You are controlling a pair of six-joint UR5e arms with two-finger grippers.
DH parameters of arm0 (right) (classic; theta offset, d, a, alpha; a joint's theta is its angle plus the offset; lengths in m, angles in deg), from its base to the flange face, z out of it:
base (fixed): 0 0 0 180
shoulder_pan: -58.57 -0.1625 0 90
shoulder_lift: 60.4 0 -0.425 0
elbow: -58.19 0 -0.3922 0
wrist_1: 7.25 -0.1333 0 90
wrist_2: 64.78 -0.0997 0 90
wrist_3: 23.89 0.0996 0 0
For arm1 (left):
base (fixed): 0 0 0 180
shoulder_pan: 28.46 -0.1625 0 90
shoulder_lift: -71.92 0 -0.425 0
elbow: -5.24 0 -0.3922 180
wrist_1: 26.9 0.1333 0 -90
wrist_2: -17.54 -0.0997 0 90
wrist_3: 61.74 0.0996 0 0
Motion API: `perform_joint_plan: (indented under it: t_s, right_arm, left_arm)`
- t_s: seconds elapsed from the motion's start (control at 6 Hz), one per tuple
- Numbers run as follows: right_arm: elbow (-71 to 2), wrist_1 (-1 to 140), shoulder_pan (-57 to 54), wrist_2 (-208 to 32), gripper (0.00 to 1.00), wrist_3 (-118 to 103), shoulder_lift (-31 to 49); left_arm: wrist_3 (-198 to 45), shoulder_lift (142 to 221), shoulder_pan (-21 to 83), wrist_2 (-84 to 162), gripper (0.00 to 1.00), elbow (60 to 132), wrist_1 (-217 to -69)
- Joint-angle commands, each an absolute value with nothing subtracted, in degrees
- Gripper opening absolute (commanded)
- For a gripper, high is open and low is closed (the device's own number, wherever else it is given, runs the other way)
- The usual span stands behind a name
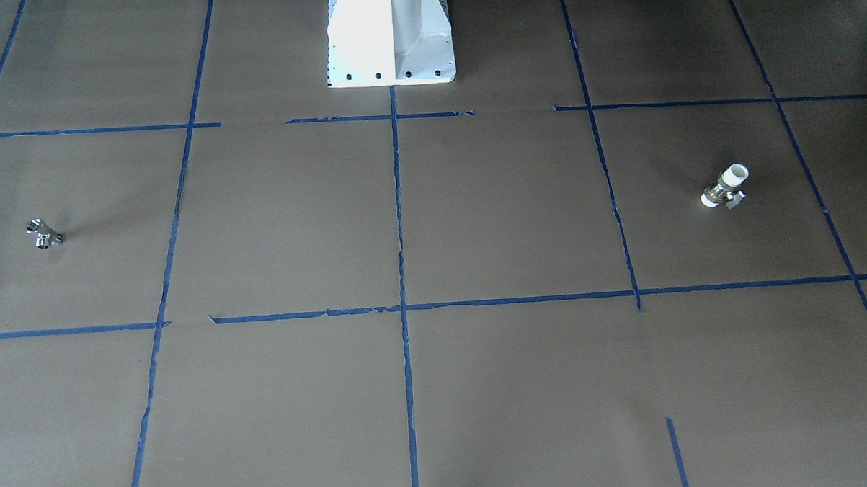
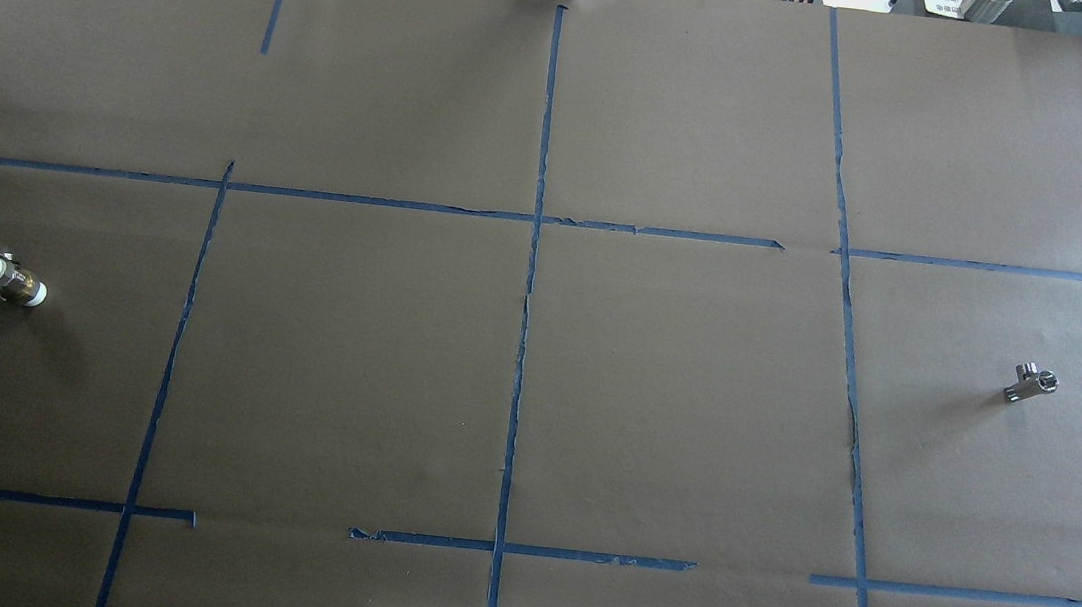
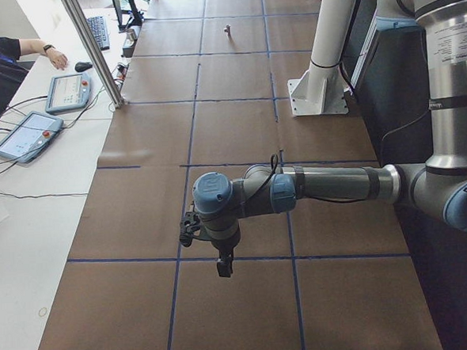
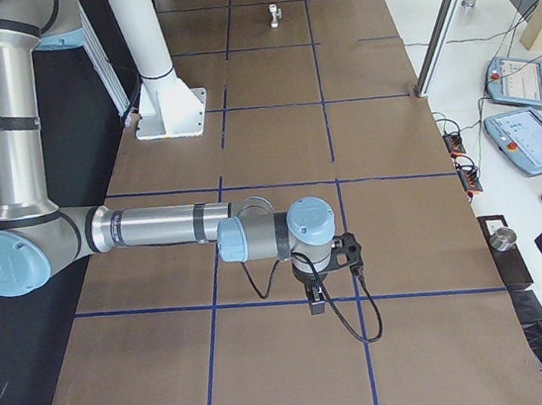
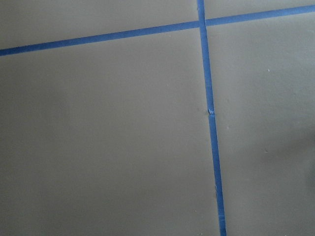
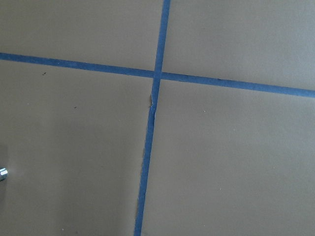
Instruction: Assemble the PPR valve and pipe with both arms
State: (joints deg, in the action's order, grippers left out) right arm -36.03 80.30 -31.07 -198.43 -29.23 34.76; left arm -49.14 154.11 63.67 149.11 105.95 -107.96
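Note:
The PPR valve lies alone on the brown paper, with white ends and a metal middle; it also shows in the overhead view at the far left and small in the exterior right view. The silver branched pipe lies alone at the opposite end, at the overhead view's right and far off in the exterior left view. My left gripper and right gripper show only in the side views, pointing down above the table; I cannot tell if they are open. Both wrist views show paper and tape, and the right one also a bit of silver metal at its left edge.
Blue tape lines divide the brown paper into squares. The white pedestal base stands at the table's robot side. Tablets and cables lie on a side table, and an operator's arm rests at the other end.

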Motion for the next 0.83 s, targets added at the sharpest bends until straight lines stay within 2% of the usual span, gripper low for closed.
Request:
perform_joint_plan:
  t_s: [0.0, 0.33, 0.67]
  right_arm:
    - [-36.0, 80.3, -31.1, -198.5, 1.0, -29.2, 34.8]
    - [-36.0, 80.3, -31.1, -198.5, 1.0, -29.2, 34.6]
    - [-36.7, 80.4, -31.1, -198.5, 1.0, -29.0, 34.7]
  left_arm:
    - [-49.2, 154.2, 63.2, 148.9, 1.0, 105.6, -107.6]
    - [-49.3, 155.5, 62.6, 143.8, 1.0, 106.7, -108.4]
    - [-49.4, 161.9, 62.4, 143.7, 1.0, 105.8, -114.5]
